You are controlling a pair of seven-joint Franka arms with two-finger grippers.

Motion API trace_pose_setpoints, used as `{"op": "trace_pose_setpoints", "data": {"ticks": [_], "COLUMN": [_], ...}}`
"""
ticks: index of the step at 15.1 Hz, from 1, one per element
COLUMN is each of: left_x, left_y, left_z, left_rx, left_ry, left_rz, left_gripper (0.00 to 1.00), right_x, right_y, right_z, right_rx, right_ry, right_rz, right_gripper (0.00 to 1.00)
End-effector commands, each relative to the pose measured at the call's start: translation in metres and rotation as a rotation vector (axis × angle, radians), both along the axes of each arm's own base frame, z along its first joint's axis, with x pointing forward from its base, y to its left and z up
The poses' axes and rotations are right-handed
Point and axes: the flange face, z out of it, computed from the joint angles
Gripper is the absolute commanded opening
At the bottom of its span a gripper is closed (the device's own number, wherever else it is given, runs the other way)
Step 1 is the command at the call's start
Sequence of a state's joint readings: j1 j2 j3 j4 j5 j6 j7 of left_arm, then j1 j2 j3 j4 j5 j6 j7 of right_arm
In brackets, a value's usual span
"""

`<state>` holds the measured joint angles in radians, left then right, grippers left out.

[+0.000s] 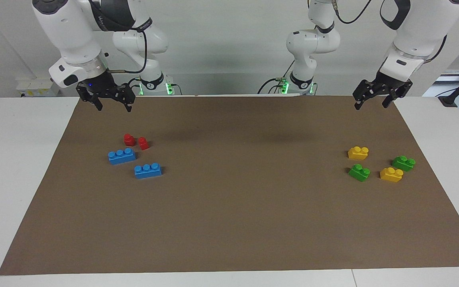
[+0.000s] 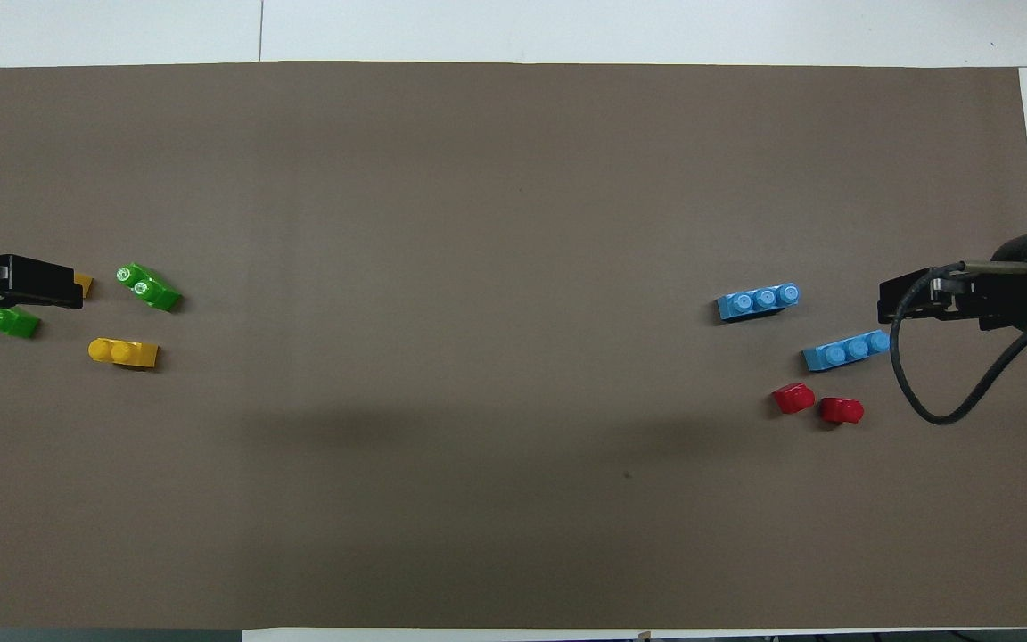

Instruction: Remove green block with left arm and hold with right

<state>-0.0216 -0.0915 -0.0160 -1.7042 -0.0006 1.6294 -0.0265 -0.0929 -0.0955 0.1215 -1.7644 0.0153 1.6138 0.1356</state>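
Green block (image 1: 359, 172), small light-green 2-stud plastic brick, sat on brown mat (image 1: 233, 207) twd left arm's end, beside yellow brick (image 1: 391, 174), I saw left gripper (image 1: 373, 97) raised over mat edge, jaws apart, empty, right gripper (image 1: 106, 97) likewise open, moving.

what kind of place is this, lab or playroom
Most likely a robotics lab: two white arms with black two-finger grippers, left gripper and right gripper, hang over a brown paper mat on a white table, with small plastic toy bricks laid out in colour groups.
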Motion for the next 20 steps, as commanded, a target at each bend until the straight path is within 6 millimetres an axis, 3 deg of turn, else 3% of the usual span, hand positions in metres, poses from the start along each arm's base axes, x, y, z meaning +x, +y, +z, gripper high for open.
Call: {"op": "trace_pose_setpoints", "data": {"ticks": [1,11,20], "left_x": [-0.009,-0.009,-0.009], "left_y": [-0.002,-0.002,-0.002], "left_z": [0.002,0.002,0.003], "left_rx": [-0.012,-0.012,-0.012], "left_ry": [0.009,0.008,0.006], "left_rz": [-0.015,-0.013,-0.013], "left_gripper": [1.00,1.00,1.00], "right_x": [0.005,0.010,0.009], "right_y": [-0.006,0.000,-0.012], "right_z": [0.003,0.009,0.008], "right_rx": [-0.011,-0.018,-0.002], "right_ry": [-0.013,-0.051,-0.051], "right_rz": [-0.059,-0.073,0.012], "right_gripper": [1.00,1.00,1.00]}}
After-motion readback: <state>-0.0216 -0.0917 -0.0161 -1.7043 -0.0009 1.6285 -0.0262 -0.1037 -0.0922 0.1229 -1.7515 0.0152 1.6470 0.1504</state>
